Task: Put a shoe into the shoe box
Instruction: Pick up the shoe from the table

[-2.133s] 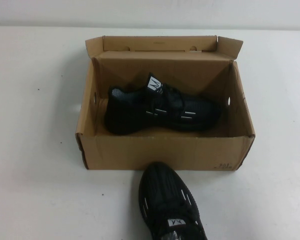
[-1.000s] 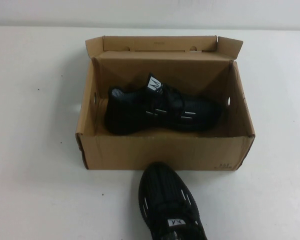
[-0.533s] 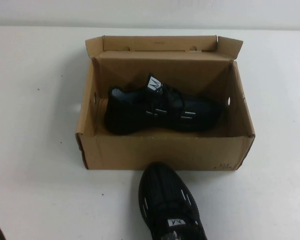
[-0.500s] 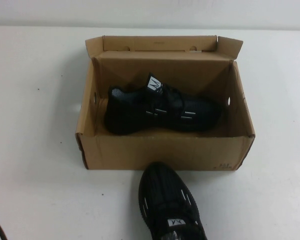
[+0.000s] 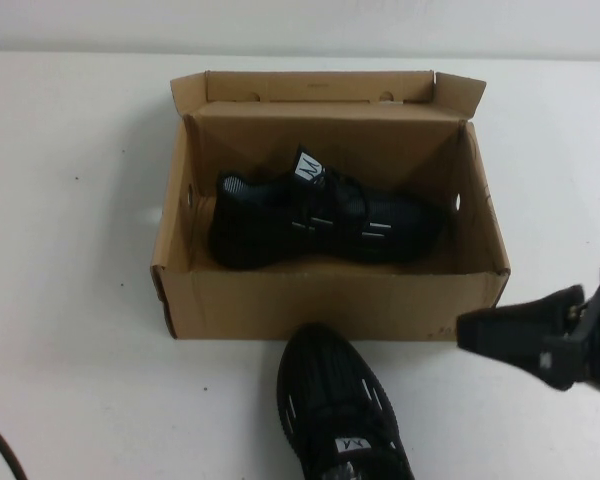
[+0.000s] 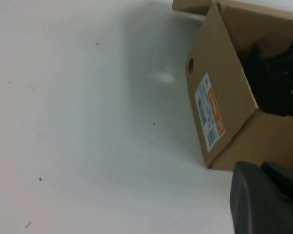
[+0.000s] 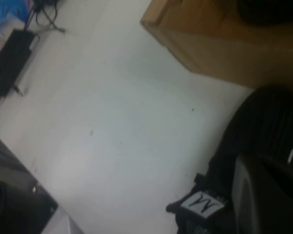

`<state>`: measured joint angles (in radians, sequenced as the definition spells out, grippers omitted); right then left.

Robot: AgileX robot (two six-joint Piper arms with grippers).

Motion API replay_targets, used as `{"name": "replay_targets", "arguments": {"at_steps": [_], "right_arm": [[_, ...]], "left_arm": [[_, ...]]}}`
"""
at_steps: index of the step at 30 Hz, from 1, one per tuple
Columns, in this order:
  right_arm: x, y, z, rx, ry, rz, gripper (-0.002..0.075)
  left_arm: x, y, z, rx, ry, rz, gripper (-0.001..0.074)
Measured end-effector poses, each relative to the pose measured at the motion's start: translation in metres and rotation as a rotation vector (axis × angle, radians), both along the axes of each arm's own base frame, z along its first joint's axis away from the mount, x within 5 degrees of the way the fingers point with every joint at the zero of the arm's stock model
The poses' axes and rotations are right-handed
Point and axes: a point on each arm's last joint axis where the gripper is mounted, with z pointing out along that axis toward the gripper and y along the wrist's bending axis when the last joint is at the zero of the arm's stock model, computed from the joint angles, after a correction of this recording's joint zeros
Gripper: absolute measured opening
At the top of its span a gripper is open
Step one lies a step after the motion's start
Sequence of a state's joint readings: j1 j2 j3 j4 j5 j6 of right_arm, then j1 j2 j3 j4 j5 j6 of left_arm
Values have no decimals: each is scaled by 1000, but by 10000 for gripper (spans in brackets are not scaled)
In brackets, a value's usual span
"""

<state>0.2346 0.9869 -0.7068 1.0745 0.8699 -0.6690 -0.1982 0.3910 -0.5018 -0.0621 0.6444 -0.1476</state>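
Note:
The brown cardboard shoe box (image 5: 330,300) stands open in the middle of the table, its lid flap folded back. One black sneaker (image 5: 325,215) lies on its side inside it. A second black sneaker (image 5: 340,405) with a white tongue tag stands on the table just in front of the box, toe toward it. My right gripper (image 5: 480,335) hovers to the right of this shoe, near the box's front right corner; the right wrist view shows the shoe (image 7: 254,141) close below it. My left gripper (image 6: 263,204) is raised beside the box's left end (image 6: 215,97).
A white and orange label (image 6: 208,117) is stuck on the box's left side, below a round hole. A dark cable (image 5: 0,455) lies at the table's front left corner. Black gear and cables (image 7: 12,53) sit beyond the table edge.
My right gripper has come into the high view from the right, level with the box's front right corner. The cable at the front left shows a little more. Shoes and box have not moved.

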Motion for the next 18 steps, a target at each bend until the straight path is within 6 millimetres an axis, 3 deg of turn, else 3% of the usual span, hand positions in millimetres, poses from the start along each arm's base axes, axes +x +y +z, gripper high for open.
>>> {"name": "replay_targets", "arguments": {"at_steps": [14, 18], "right_arm": [[-44, 87, -49, -343, 88, 205, 2], [-54, 111, -64, -424, 124, 259, 38]], "left_arm": [[-4, -4, -4, -63, 74, -22, -2], [-4, -5, -5, -73, 87, -26, -2]]}}
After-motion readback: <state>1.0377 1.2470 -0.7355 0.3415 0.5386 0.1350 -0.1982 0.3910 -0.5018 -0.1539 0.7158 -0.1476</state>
